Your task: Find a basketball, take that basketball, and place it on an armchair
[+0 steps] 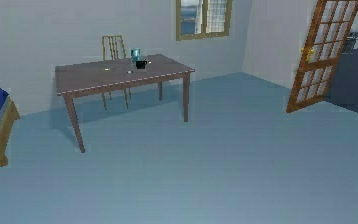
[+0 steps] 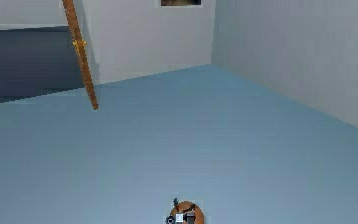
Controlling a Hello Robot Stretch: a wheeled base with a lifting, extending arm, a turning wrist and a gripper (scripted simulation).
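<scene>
Against the blue floor (image 2: 187,130), at the arm side view's 6 o'clock, an orange round object (image 2: 191,211) is shown at the tool (image 2: 177,215); whether it is grasped cannot be determined.

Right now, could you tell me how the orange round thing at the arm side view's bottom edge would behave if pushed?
The orange round thing looks ball-shaped, so it would probably roll readily. The blue floor around it looks smooth and flat, so little would likely stop it.
</scene>
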